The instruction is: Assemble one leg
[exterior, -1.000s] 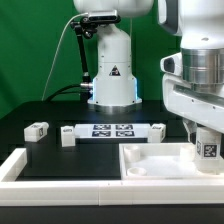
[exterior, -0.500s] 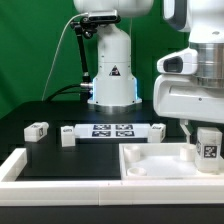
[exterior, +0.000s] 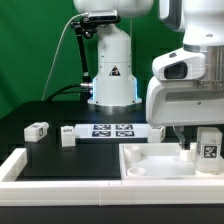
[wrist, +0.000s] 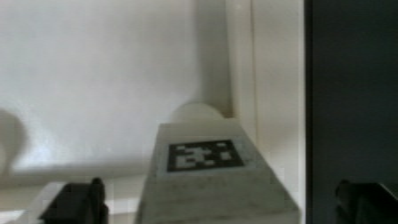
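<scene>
White plastic, that small rectangular post with the black-and-white square tag, says the technician: where is your leg (exterior: 208, 148)?

Me: It stands upright inside the large white square tray-like piece with the raised rim (exterior: 150, 163), close to the rim at the exterior view's right. Its long axis runs up and down.

Technician: And your claw?

Me: My gripper (wrist: 222, 203) looks down along the post. In the wrist view the post sits midway between my two dark fingertips (wrist: 77, 200) with a gap on each side, so my jaws are apart and clamp nothing. The next move hangs on that, as I judge it. The leg lies straight ahead on my approach line, and I have only the one arm, so a plain descent and a squeeze across its sides should take it. Whether its foot is seated in the tray or only resting there, I cannot tell.

Technician: What lies about?

Me: A black table top (exterior: 60, 115). Behind the tray lies the marker board (exterior: 112, 130), with a second white post (exterior: 68, 137) and a third white post (exterior: 157, 130) at its ends. A fourth white post (exterior: 36, 130) is off toward the exterior view's left. A white L-shaped rail (exterior: 18, 165) lies in front on that side, well apart from the leg. My white base (exterior: 110, 75) stands at the back, against a green backdrop (exterior: 30, 50).
</scene>
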Motion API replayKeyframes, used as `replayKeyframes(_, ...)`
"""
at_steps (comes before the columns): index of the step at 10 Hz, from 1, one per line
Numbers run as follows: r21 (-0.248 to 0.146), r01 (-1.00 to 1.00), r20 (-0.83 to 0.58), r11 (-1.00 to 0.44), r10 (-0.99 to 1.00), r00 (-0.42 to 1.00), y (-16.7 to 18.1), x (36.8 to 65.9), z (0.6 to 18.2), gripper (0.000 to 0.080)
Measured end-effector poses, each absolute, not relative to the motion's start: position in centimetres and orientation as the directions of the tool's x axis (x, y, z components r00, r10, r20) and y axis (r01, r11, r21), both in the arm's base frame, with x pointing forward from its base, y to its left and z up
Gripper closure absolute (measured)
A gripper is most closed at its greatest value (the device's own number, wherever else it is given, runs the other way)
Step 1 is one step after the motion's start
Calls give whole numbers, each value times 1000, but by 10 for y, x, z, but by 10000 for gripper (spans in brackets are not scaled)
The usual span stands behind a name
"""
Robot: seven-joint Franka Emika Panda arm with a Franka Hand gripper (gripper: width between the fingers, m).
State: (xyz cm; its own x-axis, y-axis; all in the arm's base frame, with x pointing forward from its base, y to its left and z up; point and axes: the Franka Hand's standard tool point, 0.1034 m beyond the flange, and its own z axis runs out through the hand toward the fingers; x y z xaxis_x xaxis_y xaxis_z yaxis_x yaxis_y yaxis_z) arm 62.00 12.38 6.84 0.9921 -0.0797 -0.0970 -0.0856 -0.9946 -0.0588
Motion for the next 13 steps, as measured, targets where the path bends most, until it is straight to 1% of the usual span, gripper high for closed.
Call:
replayKeyframes(1, -59, -86, -97, -995, -80, 992, 124, 620, 68, 266)
replayKeyframes(2, -59, -86, -97, -995, -80, 992, 124, 620, 68, 413)
replayKeyframes(3, -59, -86, -98, -995, -80, 992, 124, 620, 68, 413)
replayKeyframes(4, -58, -86, -98, -995, -80, 992, 124, 620, 68, 511)
replayKeyframes(8, -56, -128, -101, -990, -122, 987, 123, 620, 68, 511)
replayKeyframes(10, -46, -333, -105, -942, -327, 939, 123, 620, 67, 511)
replayKeyframes(12, -29, -528, -108, -849, -522, 846, 123, 621, 67, 509)
replayKeyframes(13, -28, -615, -114, -788, -609, 785, 123, 622, 67, 509)
